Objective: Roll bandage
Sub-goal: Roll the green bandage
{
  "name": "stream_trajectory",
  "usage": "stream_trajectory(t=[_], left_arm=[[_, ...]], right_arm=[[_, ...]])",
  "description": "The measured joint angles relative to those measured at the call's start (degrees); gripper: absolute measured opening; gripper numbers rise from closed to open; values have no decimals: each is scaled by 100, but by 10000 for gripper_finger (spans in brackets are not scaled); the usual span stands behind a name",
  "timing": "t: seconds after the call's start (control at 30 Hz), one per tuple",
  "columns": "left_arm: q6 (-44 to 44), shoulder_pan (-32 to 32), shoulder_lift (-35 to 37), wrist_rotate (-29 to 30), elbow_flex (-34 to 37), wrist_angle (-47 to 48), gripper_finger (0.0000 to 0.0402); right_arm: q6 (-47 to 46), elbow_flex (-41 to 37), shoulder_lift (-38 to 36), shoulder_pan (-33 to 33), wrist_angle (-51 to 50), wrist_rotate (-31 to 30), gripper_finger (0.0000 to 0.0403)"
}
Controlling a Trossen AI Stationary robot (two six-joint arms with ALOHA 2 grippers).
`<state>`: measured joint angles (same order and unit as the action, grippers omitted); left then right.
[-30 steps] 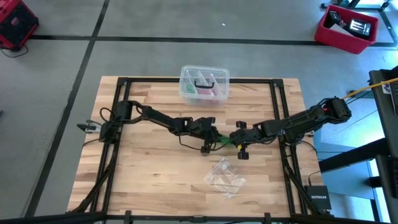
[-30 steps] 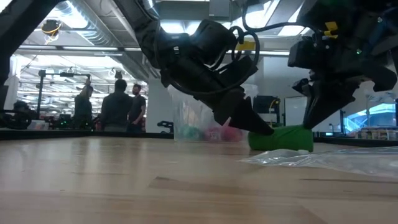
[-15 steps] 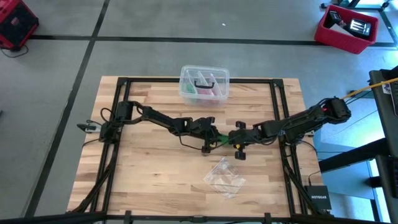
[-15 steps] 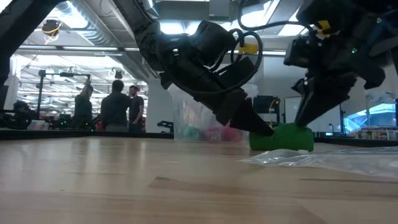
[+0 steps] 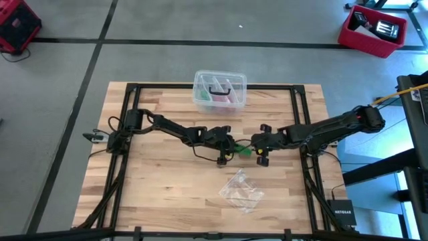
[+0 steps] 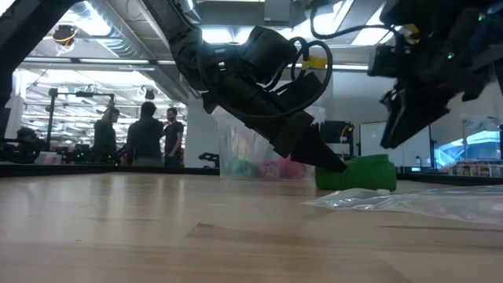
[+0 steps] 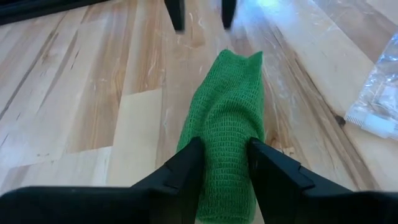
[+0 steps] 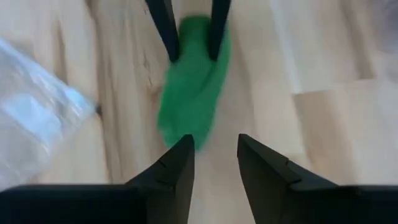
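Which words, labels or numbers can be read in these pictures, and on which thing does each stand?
"NETGEAR": white letters on the black box beside the table's right front corner, high view.
Red bin on the floor: a label shows, too small to read.
No other text is readable.

Grey floor (image 5: 167, 60) with dark lines around the wooden counter (image 5: 167, 181); red bins (image 5: 372, 30) at the corners. Bright ceiling lights (image 6: 94, 27), three people (image 6: 145, 134) standing far behind.

Bright overhead light, blurred right-wrist view
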<state>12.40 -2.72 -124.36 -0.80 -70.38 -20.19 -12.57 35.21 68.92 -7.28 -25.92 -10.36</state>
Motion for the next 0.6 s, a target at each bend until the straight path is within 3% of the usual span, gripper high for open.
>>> stream_trajectory(t=[0.13,0.4,0.6], left_arm=[[-2,0,0,-11,-1,-7,120],[-17,2,0,-13,-1,-20,120],[-44,3,0,-22,-1,-20,120]], right_arm=[[-298,-378,105,273,924,525,126],[-475,-710,142,666,1420,1092,125],[-367,-731,147,659,1619,1358,66]])
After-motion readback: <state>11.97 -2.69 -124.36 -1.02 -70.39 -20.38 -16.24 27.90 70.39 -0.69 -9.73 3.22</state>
